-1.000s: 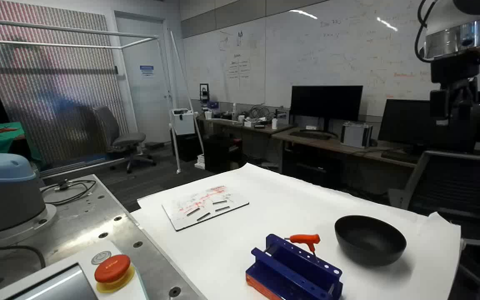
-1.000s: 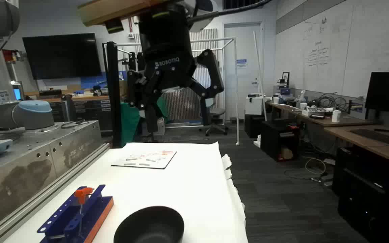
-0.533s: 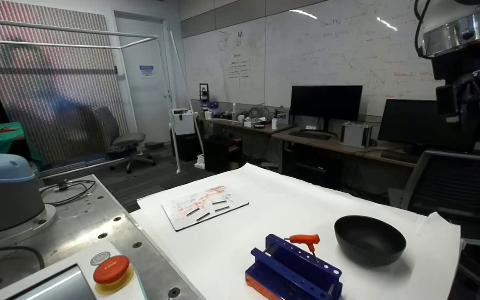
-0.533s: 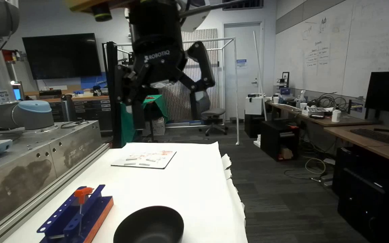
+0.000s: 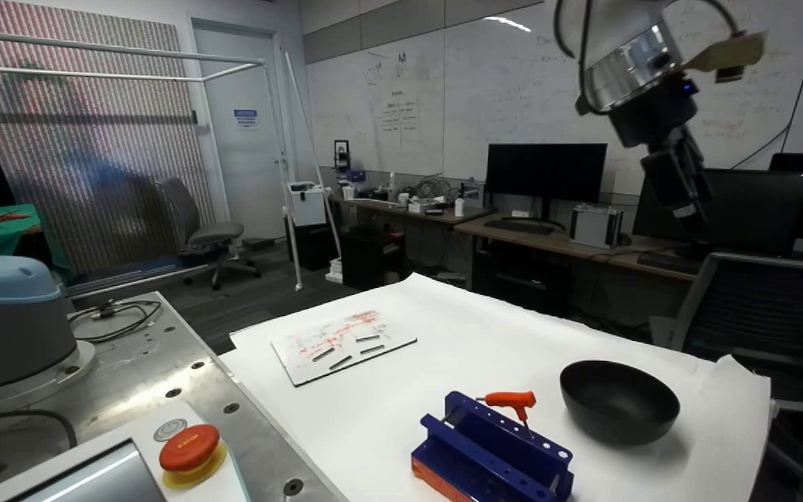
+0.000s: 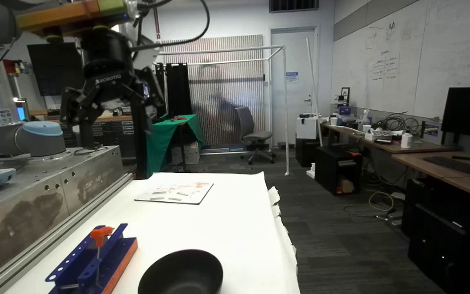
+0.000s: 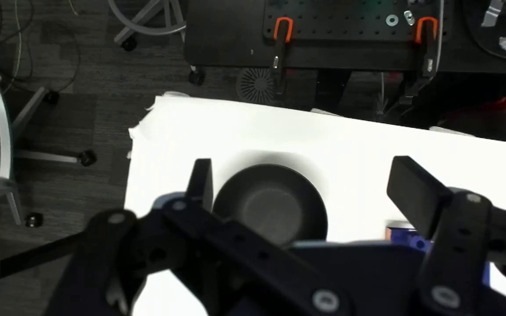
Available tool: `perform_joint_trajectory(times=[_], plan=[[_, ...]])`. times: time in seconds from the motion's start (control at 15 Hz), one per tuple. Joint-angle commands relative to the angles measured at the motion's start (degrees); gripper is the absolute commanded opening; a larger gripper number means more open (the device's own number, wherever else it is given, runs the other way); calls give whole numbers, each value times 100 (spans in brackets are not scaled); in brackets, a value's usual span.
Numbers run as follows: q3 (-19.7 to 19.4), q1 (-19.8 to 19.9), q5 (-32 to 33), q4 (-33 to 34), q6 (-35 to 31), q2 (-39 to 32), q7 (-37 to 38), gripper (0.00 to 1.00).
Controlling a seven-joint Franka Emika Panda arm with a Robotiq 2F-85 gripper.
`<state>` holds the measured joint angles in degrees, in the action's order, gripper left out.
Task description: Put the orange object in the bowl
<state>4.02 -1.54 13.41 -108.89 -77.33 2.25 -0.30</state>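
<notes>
a robotics lab was indicated by a scribbled whiteboard and monitors behind the white-covered table, and by an emergency-stop button beside it.

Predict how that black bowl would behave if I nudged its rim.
The black bowl looks stiff, given its smooth, even rim. Its sides narrow downward, so a push up high could tip it. The dull finish probably isn't very slippery.
</notes>
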Motion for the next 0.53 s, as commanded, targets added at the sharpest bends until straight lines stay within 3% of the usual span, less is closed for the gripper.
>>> perform_joint_trajectory(times=[0.0,0.2,0.47], plan=[[155,-269,91,1043,26,-1221,-135,100],[185,-429,99,1543,-60,-2005,-95,100],[144,-482,-420,2042,-142,-2847,179,100]])
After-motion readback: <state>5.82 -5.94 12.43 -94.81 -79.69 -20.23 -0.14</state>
